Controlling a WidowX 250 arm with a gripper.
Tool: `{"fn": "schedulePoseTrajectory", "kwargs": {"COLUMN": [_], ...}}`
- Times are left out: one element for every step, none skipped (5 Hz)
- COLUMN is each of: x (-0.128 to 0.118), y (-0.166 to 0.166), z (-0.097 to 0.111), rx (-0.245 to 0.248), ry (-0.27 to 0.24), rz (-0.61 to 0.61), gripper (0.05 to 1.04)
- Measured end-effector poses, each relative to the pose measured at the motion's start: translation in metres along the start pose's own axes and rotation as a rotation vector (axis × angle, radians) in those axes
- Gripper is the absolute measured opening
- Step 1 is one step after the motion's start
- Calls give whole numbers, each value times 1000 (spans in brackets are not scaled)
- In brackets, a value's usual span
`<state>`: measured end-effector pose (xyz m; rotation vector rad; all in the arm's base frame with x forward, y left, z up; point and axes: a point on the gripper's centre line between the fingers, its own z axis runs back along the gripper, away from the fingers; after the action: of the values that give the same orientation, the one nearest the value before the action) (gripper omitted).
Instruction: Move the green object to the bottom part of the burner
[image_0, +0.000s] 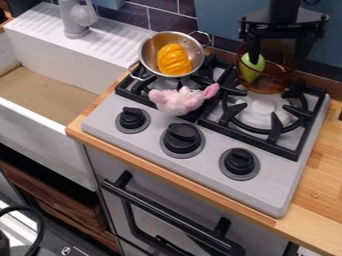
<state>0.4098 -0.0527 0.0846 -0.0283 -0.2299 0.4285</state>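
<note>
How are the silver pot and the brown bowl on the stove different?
The silver pot is shiny metal, but the brown bowl is see-through. The silver pot is nearer the sink, while the brown bowl is farther from it. The silver pot has a yellow thing inside; the brown bowl has the green one. Both are round.

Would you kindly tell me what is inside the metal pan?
A ridged yellow-orange object lies in the metal pan. The part of the pan's floor beneath it is covered, so what is there cannot be seen.
</note>
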Motion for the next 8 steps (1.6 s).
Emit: {"fn": "schedulePoseTrajectory", "kwargs": {"x": [3,5,3,4,3,1,0,0], "y": [1,4,2,0,-3,-3,-3,-2], "z": [-3,-11,-18,-20,-22,-33,-39,-42], "rx": [4,26,45,57,62,85,106,121], "ry": [7,-3,-3,-29,-41,-36,-43,-45], "rz": [-14,-8,-9,-5,-14,-24,-32,-32], "gripper": [993,993,993,993,993,993,993,948]}}
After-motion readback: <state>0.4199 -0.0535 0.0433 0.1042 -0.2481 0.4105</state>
